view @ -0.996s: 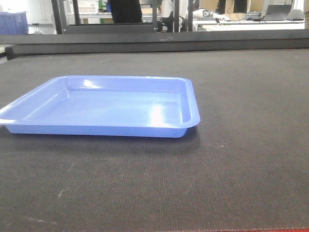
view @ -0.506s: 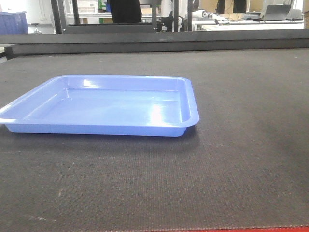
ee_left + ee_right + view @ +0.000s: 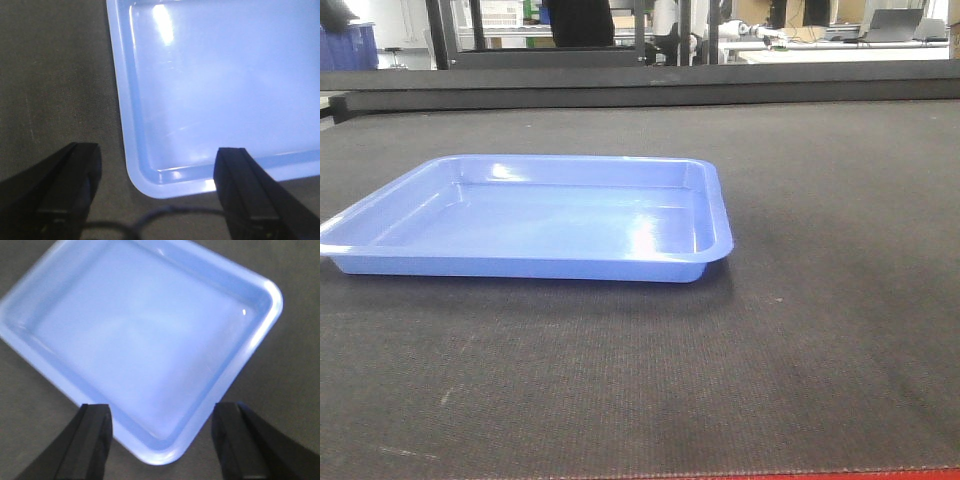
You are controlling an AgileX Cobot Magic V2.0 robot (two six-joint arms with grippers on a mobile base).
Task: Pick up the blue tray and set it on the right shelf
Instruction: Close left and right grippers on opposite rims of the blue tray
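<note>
We see the blue tray (image 3: 535, 215) lying flat on the dark mat (image 3: 820, 330); our left gripper (image 3: 157, 152) and right gripper (image 3: 161, 412) hang over its corners, fingers spread wide; a black rail (image 3: 640, 88) crosses behind, with blue bins (image 3: 345, 45) beyond.

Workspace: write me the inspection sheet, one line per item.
Surface: dark woven mat, red edge at the front.
Job's things: blue tray lying flat on the mat, empty; right shelf not seen.
Clutter: nothing seen.
Tools: left tool open, straddling a tray corner; right tool open over another corner; neither grips.
Cables: dark cable looping below the left tool.
Surroundings: blue bins far left, laptop on a far desk.
</note>
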